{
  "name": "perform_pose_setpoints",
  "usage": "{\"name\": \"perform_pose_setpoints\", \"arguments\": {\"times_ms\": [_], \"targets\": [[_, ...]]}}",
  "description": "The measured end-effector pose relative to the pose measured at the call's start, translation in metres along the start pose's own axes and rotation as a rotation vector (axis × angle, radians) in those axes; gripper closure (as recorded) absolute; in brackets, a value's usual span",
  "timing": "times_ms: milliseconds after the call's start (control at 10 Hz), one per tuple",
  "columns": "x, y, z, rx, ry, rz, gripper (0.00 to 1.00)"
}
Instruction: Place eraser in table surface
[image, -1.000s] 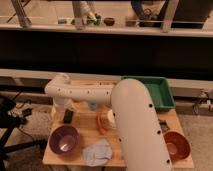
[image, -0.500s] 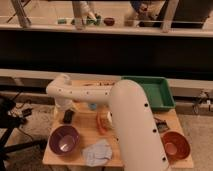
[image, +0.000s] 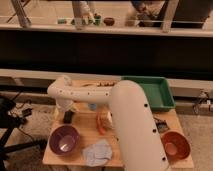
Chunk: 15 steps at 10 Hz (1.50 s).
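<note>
1. Reaching in from the bottom centre, a thick white arm (image: 132, 125) bending at an elbow near the table's (image: 85, 127) far left, then dropping toward 9 o'clock.
2. Hanging at the end of that arm, the pincer (image: 66, 109) sitting just above the eraser, at the left edge of the table; fingers standing wide, gripping nothing visible.
3. Lying flat on the light wooden table at about 9 o'clock, the black eraser (image: 68, 116), directly under the pincer; contact between the two not clear.
4. Sitting at 7 o'clock, just nearer than the eraser, a purple bowl (image: 64, 139).
5. Lying at 6 o'clock beside the bowl, a crumpled pale blue cloth (image: 97, 151).
6. Resting at 4 o'clock, a reddish-brown bowl (image: 175, 145), partly hidden by the arm.
7. Sitting at 1 o'clock on the far right corner, a green rectangular tray (image: 157, 92).
8. Showing near the table's middle, half hidden by the arm, a pale object beside a separate red-orange one; kind not clear.
</note>
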Motion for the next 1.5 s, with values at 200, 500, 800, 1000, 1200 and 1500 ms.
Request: {"name": "perform_pose_setpoints", "arguments": {"times_ms": [200,500,800,1000,1200,1500], "targets": [[-0.0003,0.0012,0.0005,0.011,0.004,-0.008,0.20],[-0.0015,0.0015,0.0043,0.019,-0.001,-0.020,0.37],[-0.0021,0.0032,0.0054,0.011,-0.010,-0.023,0.62],[-0.0018,0.0037,0.0026,0.011,-0.009,-0.022,0.70],[-0.0020,0.0035,0.0023,0.011,-0.010,-0.022,0.79],[-0.0039,0.0006,0.0003,0.008,-0.001,-0.029,1.00]]}}
